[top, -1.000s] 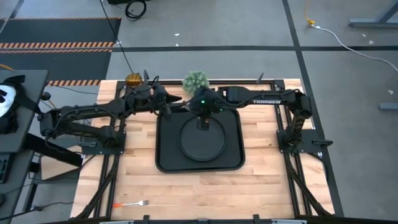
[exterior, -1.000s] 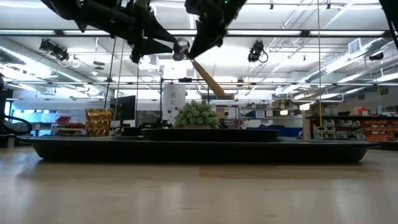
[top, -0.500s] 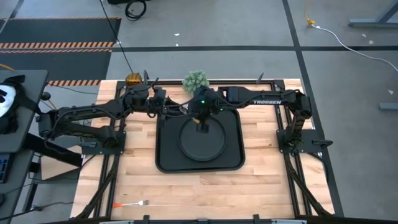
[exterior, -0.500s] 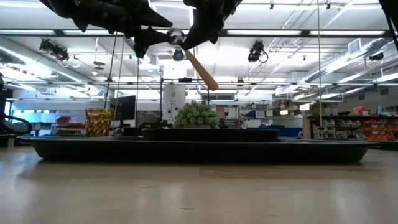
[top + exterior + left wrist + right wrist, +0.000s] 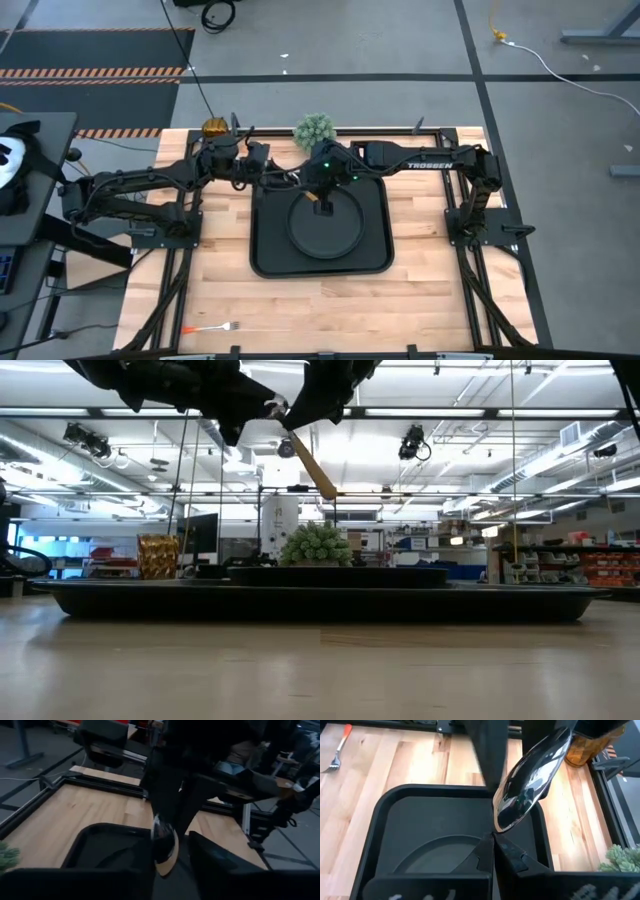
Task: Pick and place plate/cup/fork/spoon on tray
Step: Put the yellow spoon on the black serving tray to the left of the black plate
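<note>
You have a light wooden table with the black tray lying at its middle toward the far side. Behind the tray at the far edge stands a fuzzy green plant, and the amber cup sits at the far left. A fork lies at the near left edge.

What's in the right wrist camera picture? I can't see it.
A shiny spoon, pinched in the right end effector, hangs over the black tray holding the round plate. A fork lies far off on the wooden table.
</note>
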Tool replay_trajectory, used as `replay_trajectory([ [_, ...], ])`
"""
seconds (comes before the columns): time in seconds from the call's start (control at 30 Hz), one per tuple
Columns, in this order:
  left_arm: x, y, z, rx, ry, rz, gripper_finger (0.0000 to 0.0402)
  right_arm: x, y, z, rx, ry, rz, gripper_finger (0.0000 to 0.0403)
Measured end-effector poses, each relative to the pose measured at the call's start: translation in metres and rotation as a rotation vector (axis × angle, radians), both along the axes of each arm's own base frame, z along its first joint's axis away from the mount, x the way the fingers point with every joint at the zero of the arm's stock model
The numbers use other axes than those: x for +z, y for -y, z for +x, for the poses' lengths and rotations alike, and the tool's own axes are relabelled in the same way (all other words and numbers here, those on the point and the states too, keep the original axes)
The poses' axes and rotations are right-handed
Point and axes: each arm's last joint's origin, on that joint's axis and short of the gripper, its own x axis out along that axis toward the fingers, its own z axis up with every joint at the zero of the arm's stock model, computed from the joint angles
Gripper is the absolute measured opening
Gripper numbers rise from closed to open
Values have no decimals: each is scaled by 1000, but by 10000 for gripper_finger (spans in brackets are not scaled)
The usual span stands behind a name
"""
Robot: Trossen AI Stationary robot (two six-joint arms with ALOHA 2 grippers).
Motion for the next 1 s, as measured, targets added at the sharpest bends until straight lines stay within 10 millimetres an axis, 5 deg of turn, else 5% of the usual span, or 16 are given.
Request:
replay_trajectory([
  [0.2, 1, 0, 0, -18, 2, -39, 14, 0, -1, 0, 2, 3, -5, 20],
  [0.77, 0, -11, -19, 74, -73, -130, 4, 6, -2, 2, -48, 61, 17, 199],
  [1.0, -1, -22, -41, 189, -150, -237, 4, 31, 9, -15, -150, 44, 24, 246],
])
